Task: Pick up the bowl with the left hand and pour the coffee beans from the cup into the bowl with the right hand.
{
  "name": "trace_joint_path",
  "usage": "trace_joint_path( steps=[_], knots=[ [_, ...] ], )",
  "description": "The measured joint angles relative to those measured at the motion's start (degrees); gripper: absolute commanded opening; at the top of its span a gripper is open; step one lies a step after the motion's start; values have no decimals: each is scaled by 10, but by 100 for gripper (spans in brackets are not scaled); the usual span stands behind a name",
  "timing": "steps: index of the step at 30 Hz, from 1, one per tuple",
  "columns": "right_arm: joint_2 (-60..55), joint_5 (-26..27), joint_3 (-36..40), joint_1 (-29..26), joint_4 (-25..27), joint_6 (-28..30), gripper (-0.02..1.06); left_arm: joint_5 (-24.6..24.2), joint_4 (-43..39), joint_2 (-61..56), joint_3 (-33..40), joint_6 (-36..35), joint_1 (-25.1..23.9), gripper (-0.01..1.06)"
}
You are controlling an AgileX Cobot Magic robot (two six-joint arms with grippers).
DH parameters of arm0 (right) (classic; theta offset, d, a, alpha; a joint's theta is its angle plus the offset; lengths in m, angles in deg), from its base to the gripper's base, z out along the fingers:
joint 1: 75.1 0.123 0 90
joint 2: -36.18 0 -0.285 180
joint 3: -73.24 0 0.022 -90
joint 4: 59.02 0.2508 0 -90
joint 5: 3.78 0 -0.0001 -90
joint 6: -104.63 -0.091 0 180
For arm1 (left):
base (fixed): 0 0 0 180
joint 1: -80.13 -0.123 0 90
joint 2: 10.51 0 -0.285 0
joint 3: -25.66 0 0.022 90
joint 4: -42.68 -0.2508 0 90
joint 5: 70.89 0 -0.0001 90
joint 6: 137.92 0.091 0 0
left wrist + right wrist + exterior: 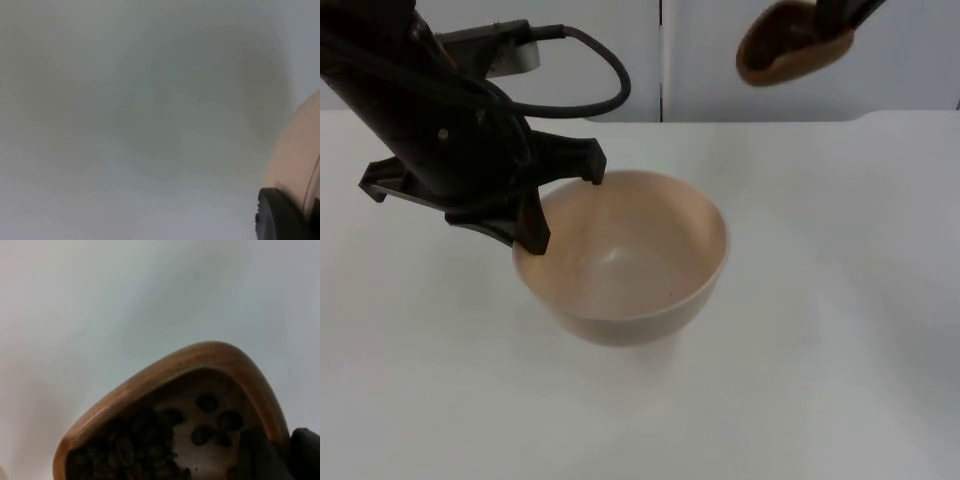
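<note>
A beige bowl (630,260) hangs above the white table at the middle of the top view, its inside bare. My left gripper (562,205) is shut on the bowl's left rim. The left wrist view shows the bowl's outer wall (295,160) beside a black fingertip (277,215). At the upper right my right gripper (840,15) is shut on a wooden cup (790,48), held high and tilted, apart from the bowl. In the right wrist view the cup (200,360) holds dark coffee beans (135,450), and my right gripper (282,455) clamps its rim.
The white table (840,330) runs back to the grey partition wall (700,50). The left arm (430,120) reaches in from the upper left over the table's left side.
</note>
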Motion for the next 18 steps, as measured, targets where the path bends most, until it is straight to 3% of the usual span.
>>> trace_joint_path(
  steps=[18],
  knots=[
    [15,-16,0,18,20,4,0,0,0,0,0,0,0,0]
  ],
)
